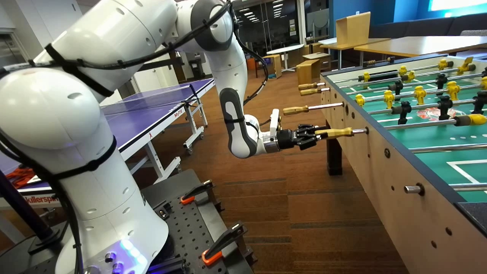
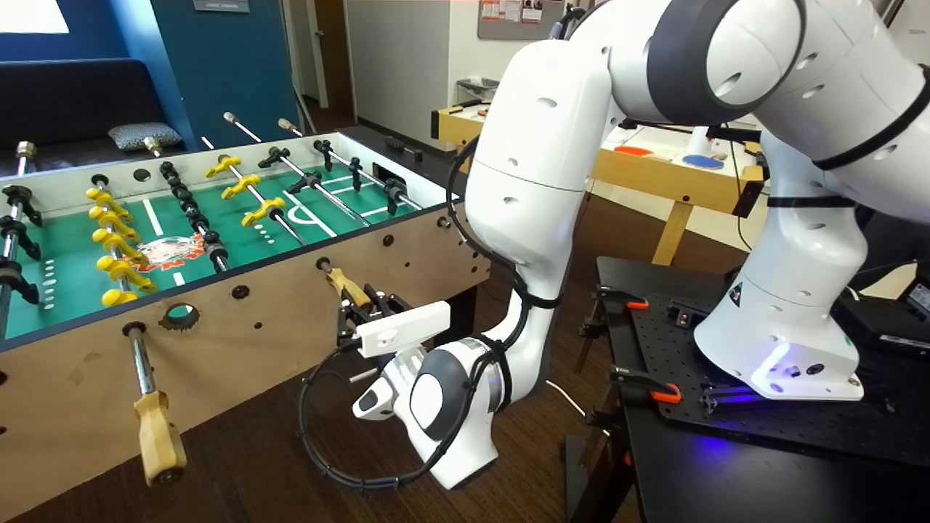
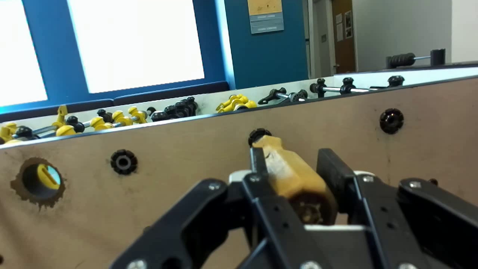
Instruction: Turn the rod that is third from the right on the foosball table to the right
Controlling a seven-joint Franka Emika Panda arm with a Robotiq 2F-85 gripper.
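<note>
Beside the foosball table: hand at the handle of the rod, no proof of a turn

Nearest, in the wrist view: tan wooden handle between two dark fingers, one to each side, partway spread, with a possible sliver of background beside one of them. Firm hold or loose straddle: cannot tell. Looks, on that showing, like reach and placement done; left to do, as best judged, the twist to the right.

Just beyond: short run of metal, then into the foosball table's light-wood side. Over the green playfield, in an exterior view: yellow figures on the same rod, third from the right along the row, tipped closer to level than to hanging. Could mean a turn under way, could mean mere resting pose; impossible to say from one moment.

Under the arm's base: black counter, with perforated plate and black-and-orange clamps near its edge. Between counter and foosball table: brown floor with dark streaks.

Farther off: purple-topped ping-pong table; elsewhere, wood-edged table with flat orange and blue pieces, too small to name. Farthest, in an exterior view: dark couch near blue wall, speckled cushion on the seat, and past that wall a brown door beside grey wall.
</note>
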